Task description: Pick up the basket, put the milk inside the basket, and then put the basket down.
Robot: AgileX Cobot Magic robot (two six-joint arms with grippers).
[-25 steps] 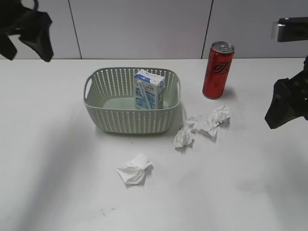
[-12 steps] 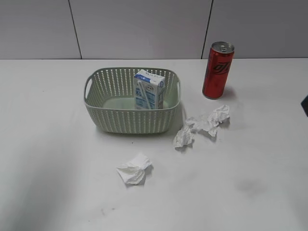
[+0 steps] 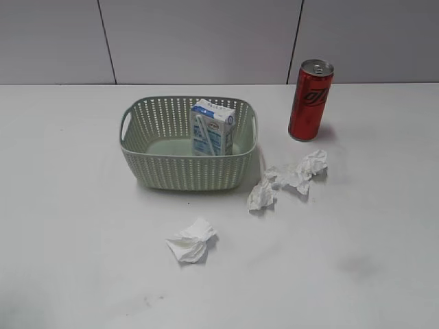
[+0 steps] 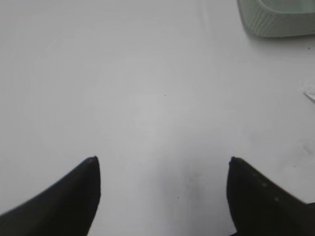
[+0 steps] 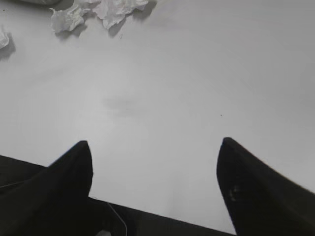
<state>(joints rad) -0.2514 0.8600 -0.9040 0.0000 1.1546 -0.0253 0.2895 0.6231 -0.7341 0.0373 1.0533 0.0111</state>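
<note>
The pale sage-green basket stands on the white table, left of middle in the exterior view. The white-and-blue milk carton stands upright inside it, toward its right end. Neither arm shows in the exterior view. In the left wrist view my left gripper is open and empty above bare table, with a corner of the basket at the top right. In the right wrist view my right gripper is open and empty above the table's front edge.
A tall red can stands right of the basket. Crumpled white tissues lie beside the basket's right end, and another tissue lies in front of it. The tissues also show in the right wrist view.
Both arms have drawn back out of the exterior view, the left one first, then the right. The basket and the milk have not moved.
</note>
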